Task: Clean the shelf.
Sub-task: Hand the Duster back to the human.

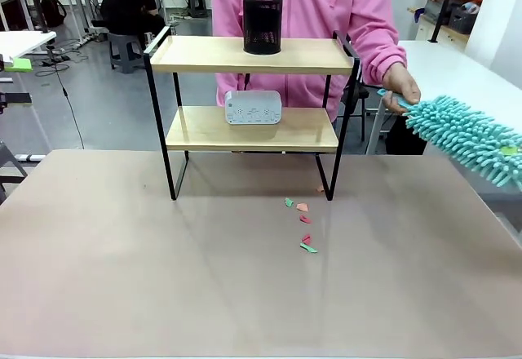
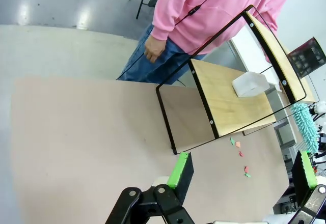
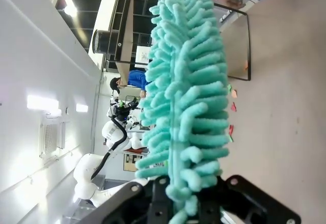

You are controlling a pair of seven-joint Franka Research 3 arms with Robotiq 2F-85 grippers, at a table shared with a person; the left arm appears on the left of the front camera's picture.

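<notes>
Left gripper (image 2: pixel 239 183) in its wrist view, jaws wide apart, green pads (image 2: pixel 178 169) clear of everything, hovering above the bare tan counter (image 1: pixel 122 277) on the near side of the shelf. Shelf (image 1: pixel 253 127) stands upright at the far middle of the counter, two light wooden boards on a thin black frame, four legs on the counter. Black mesh pen cup (image 1: pixel 263 23) upright on the top board, about centre. White box-shaped device (image 1: pixel 253 107) on the lower board, centre, facing the robot. Person in pink hoodie (image 1: pixel 318 8) stands behind the shelf at the far edge; in the left wrist view one hand (image 2: pixel 152 49) hangs by the jeans. Small paper scraps (image 1: pixel 303 222), green and red/orange, scattered on the counter just in front of the shelf's right front leg, in a loose line running toward the robot. Person's other hand (image 1: pixel 401 86) right of the shelf, touching the handle end of the teal chenille duster (image 1: pixel 469 137). Duster angles down to the picture's right edge, above the counter, not touching the shelf. Right wrist view: duster (image 3: pixel 186 91) rises from between the right gripper (image 3: pixel 186 203) jaws, jaws clamped on its fluffy tip, fluffy head blocking most of the shelf beyond.
</notes>
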